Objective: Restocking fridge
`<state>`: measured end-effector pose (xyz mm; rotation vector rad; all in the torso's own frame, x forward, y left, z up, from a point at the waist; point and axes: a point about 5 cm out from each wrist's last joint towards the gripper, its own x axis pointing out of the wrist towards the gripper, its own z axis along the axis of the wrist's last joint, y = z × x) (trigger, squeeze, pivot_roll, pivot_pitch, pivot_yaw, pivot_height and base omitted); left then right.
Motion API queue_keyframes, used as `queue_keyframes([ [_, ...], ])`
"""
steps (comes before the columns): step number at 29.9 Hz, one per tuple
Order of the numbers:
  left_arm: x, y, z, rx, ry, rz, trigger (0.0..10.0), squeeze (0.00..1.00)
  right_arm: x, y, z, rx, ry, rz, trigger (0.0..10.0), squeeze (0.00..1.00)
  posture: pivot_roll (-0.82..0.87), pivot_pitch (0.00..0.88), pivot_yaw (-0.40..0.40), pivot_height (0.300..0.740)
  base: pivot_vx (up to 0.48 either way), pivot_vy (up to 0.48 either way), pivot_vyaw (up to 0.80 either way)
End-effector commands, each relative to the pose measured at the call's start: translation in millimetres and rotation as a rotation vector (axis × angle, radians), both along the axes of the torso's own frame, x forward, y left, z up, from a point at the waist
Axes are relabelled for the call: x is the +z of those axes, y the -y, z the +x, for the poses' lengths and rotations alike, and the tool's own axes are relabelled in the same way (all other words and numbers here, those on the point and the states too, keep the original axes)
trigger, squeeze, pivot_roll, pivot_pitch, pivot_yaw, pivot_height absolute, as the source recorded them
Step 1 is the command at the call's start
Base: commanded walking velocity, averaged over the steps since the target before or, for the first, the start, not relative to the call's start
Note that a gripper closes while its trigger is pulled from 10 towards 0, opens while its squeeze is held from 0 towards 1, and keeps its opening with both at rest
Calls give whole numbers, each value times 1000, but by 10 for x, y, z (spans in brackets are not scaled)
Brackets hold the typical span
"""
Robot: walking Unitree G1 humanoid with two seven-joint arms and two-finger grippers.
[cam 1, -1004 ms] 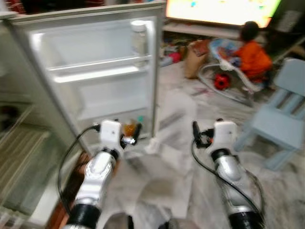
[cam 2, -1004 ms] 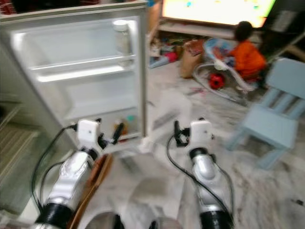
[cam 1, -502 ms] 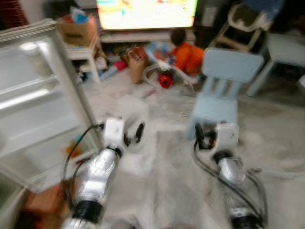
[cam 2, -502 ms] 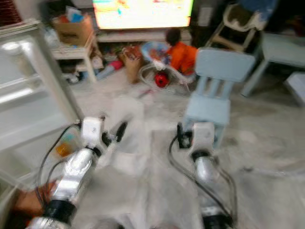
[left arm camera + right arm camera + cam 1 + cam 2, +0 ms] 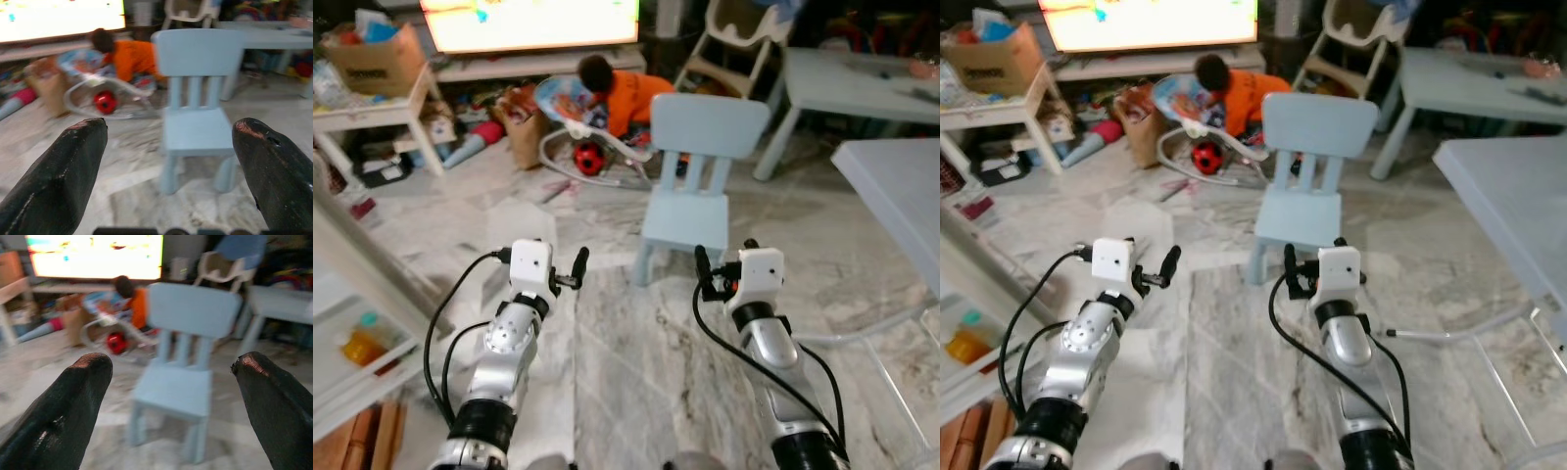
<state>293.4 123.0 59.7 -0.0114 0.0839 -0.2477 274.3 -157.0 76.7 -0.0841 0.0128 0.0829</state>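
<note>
**Both arms raised forward, tools open and empty**

The robot holds its two silver arms out in front of its body, bent at the elbow and roughly level with each other. The left arm's two-fingered black tool (image 5: 578, 266) sits beyond a white wrist block, with a black cable looping from the wrist back down along the forearm. The right arm's two-fingered black tool (image 5: 702, 271) is mounted the same way, its own cable curling beside the forearm. In the wrist views the long black fingers (image 5: 58, 176) of the left tool stand wide apart with nothing between them, and the right tool's fingers (image 5: 63, 406) are spread just as wide, also holding nothing.
</note>
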Motion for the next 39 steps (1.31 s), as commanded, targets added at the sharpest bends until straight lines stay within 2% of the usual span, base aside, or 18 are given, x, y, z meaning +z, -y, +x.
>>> queue_keyframes([
  [1,125,100,41,-32,43,-6,10000,0,60,100,13,-28,28,-34,10000,0,-95,5,51,740,386,-277,-800],
  [6,258,86,77,-20,85,-36,10000,0,103,94,12,-24,50,-51,10000,0,-99,14,48,740,392,-271,-800],
  [16,371,135,100,-29,113,-70,10000,0,153,31,17,2,81,-83,10000,0,-100,11,48,740,386,-128,-800],
  [26,397,181,100,-36,111,-88,10000,0,174,35,15,1,97,-94,10000,0,-107,2,50,740,337,0,-788],
  [29,395,188,96,-39,107,-90,10000,0,181,40,12,1,102,-98,10000,0,-109,2,48,740,257,0,0],
  [33,393,184,89,-40,104,-88,10000,0,180,30,10,1,102,-96,10000,0,-109,4,48,740,0,0,0],
  [39,381,178,77,-41,99,-88,10000,0,189,27,15,-4,106,-96,10000,0,-107,7,50,740,0,0,-783],
])
